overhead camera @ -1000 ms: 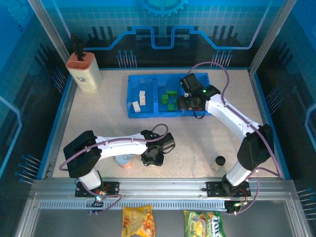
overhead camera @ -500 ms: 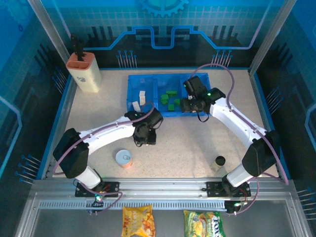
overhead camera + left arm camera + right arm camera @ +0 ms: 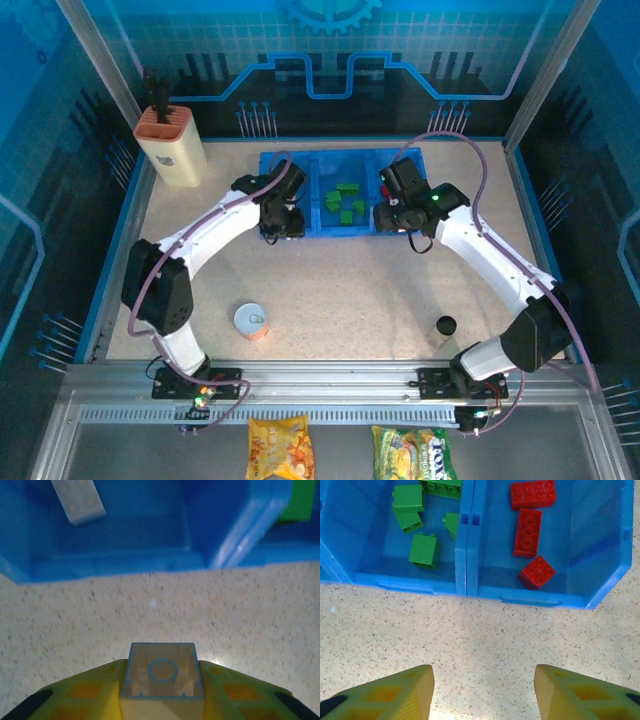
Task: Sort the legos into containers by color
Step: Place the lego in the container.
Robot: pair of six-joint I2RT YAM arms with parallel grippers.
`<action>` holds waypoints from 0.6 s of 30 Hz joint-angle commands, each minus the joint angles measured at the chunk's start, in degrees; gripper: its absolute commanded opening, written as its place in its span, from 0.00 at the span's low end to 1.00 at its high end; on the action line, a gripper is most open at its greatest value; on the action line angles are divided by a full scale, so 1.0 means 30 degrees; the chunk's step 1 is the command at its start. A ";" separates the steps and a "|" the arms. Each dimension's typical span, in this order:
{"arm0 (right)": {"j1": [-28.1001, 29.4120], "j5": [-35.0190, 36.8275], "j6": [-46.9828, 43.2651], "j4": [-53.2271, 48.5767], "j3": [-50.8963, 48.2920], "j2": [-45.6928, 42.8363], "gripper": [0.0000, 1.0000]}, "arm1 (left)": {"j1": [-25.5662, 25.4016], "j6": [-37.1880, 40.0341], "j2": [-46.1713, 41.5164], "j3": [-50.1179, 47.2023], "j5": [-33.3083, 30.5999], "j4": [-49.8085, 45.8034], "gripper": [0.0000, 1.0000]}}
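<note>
The containers are one blue three-part tray (image 3: 340,232) at the back of the table. My left gripper (image 3: 162,680) is shut on a white lego (image 3: 162,667) whose hollow underside faces the camera. It hangs over the table just in front of the tray's left compartment (image 3: 125,560), where another white lego (image 3: 77,500) lies. My right gripper (image 3: 484,690) is open with nothing in it, above the table before the tray's front wall (image 3: 465,587). Several green legos (image 3: 424,550) lie in the middle compartment and three red legos (image 3: 527,530) in the right one.
A cream holder with an orange top (image 3: 170,145) stands at the back left. A silver can (image 3: 251,322) sits near the front left and a small black cap (image 3: 445,326) near the front right. Two snack bags (image 3: 280,447) lie beyond the front rail.
My left arm has swung from the front of the table, near the can, up to the tray's left compartment with the white lego. The right gripper has drawn back slightly from the tray.
</note>
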 commanded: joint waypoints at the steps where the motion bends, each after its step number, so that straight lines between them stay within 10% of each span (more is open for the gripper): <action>1: -0.0171 0.0439 0.0231 -0.0685 -0.0374 -0.0556 0.56 | 0.0724 0.1276 0.1046 0.1654 0.0343 -0.0364 0.36; 18: -0.0230 0.0937 0.0437 -0.1447 -0.1176 -0.1742 0.57 | 0.3347 0.2605 0.7417 0.8238 0.3039 0.0905 0.37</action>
